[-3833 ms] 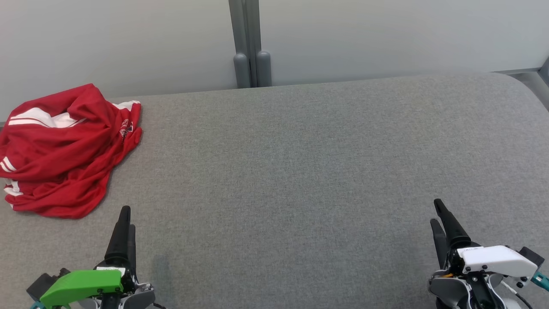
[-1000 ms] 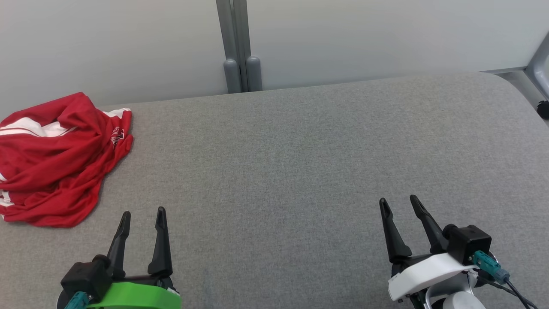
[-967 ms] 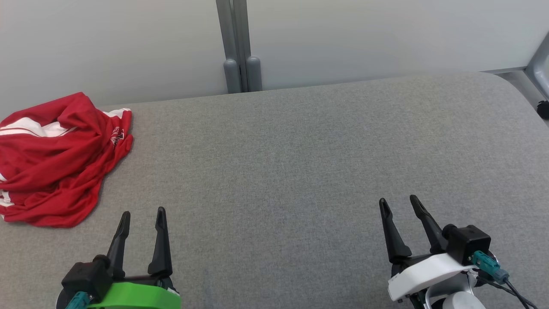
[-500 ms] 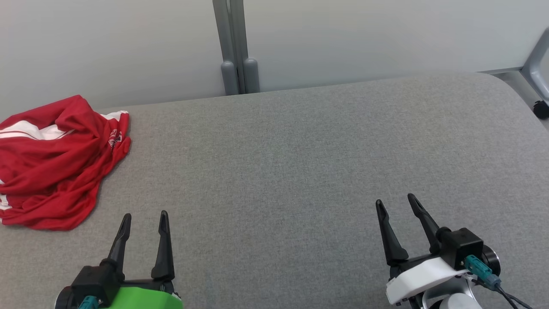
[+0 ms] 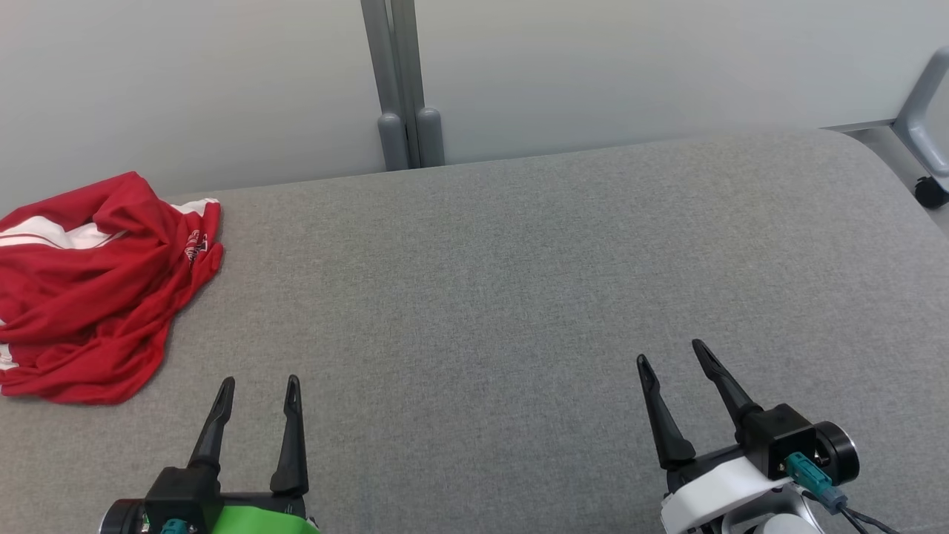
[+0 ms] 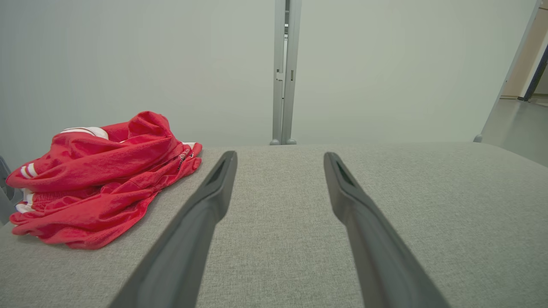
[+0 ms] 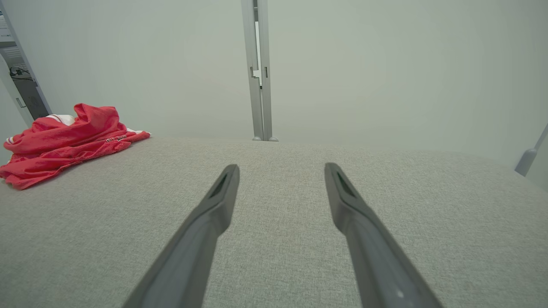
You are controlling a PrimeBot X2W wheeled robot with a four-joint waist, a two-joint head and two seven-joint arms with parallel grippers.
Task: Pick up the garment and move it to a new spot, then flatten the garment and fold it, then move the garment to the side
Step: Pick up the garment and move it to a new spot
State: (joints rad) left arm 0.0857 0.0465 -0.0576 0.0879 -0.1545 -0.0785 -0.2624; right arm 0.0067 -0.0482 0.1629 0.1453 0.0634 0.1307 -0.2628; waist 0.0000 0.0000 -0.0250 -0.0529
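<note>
Head view: a grey cloth-covered table (image 5: 519, 259) takes up most of the picture, and its far edge meets a pale wall (image 5: 630, 67). The garment (image 5: 89, 297), red with white stripes and a small print near one edge, lies crumpled in a heap at the table's far left, partly cut by the picture's left edge. Nothing touches it. A grey post (image 5: 400, 89) runs up the wall behind the middle of the far edge.

The left gripper (image 5: 260, 380) sits at the lower left over the table's near part, its two dark fingers spread apart and pointing away from the robot, with nothing between them. The garment's near hem lies ahead of it and to its left, near but apart. The right gripper (image 5: 669, 351) sits at the lower right, well apart from the garment. Its jaws are likewise released and empty, and the fingers lean slightly to the left.

In both wrist views bare grey cloth shows between the parted fingers, and the garment lies off to the left.

A green cover (image 5: 259, 519) caps the left wrist and a white cover (image 5: 712, 493) the right. A grey frame leg (image 5: 919, 111) with a dark caster (image 5: 930, 193) stands past the table's right end. A teal plug (image 5: 804, 475) sits on the right wrist.
</note>
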